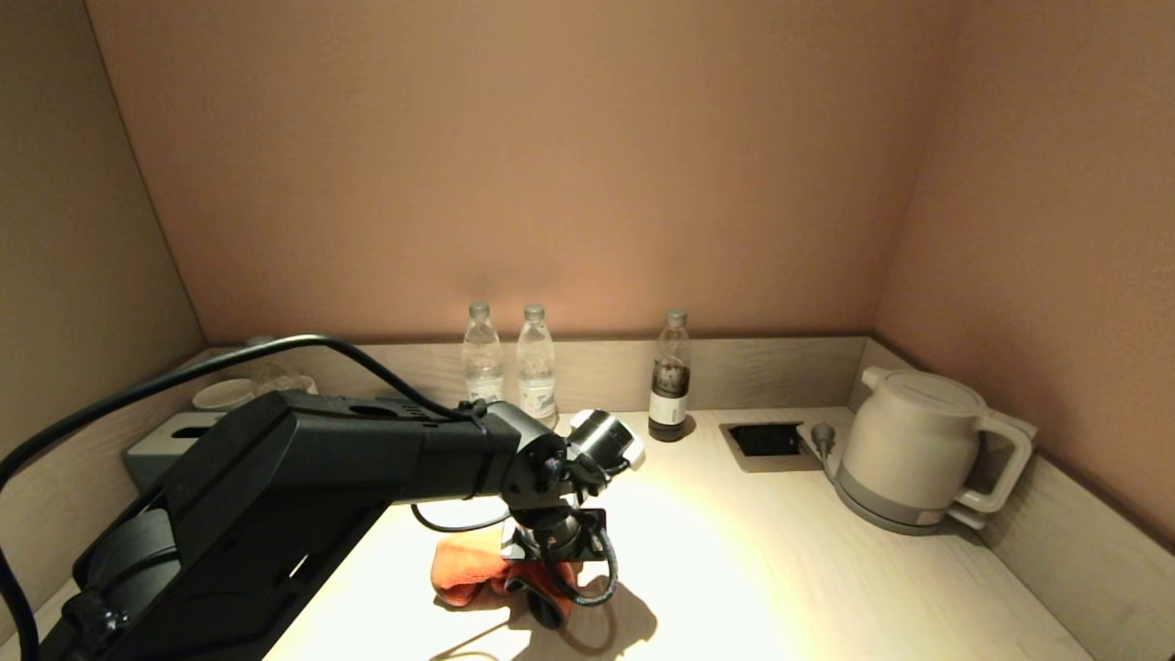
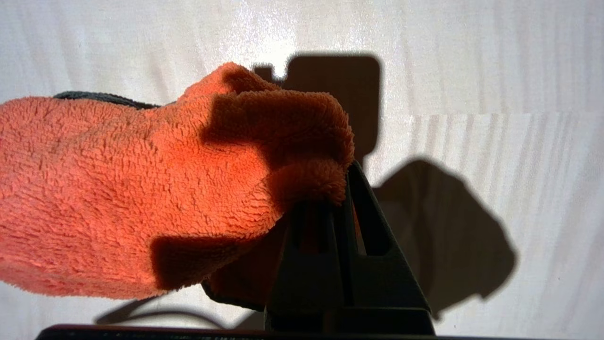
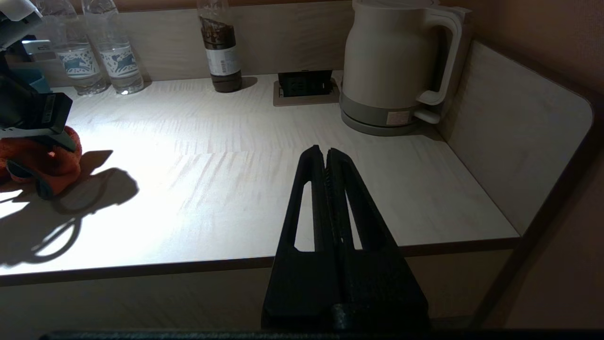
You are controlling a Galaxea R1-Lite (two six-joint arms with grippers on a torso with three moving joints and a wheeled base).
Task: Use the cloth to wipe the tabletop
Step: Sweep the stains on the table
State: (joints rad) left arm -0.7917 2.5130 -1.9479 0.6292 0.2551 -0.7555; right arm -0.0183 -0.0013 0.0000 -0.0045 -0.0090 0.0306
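— Pale wood-grain tabletop (image 1: 780,551) under a hard pool of light, boxed in by a low grey-beige rim (image 1: 1083,551) and plain tan walls. Nearest in?

— Left arm, black and bulky, reached in from the near left corner of the head view. Left gripper (image 1: 548,601) pointed down over the near-middle of the surface, clamped tight on the cloth (image 1: 468,569).

— Held how?

— Fingers (image 2: 373,236) pinched together on one fold of the orange terry, seen plainly from the left wrist. Rest of the rag bunched out to one side, dark grey edge (image 2: 99,97) peeking along its far border. Lay on the table in the head view, sharp shadow thrown toward the near edge.

— And the other side?

— Right gripper (image 3: 325,158) parked off the near edge of the table toward the right, out of the head view. Pressed fully shut, nothing between the fingers.

— Further back?

— Black recessed socket panel (image 1: 766,439) set into the surface, right of centre. Cream kettle (image 1: 909,450) on its base in the far right corner, handle turned toward the right wall. Blue-grey tissue box (image 1: 170,445) over at the left rim, a white cup (image 1: 223,394) just behind it.

— Against the back rim?

— Two clear water bottles (image 1: 509,363) standing side by side, upright. Dark-filled bottle (image 1: 671,376) apart to their right, also upright, near the socket panel.
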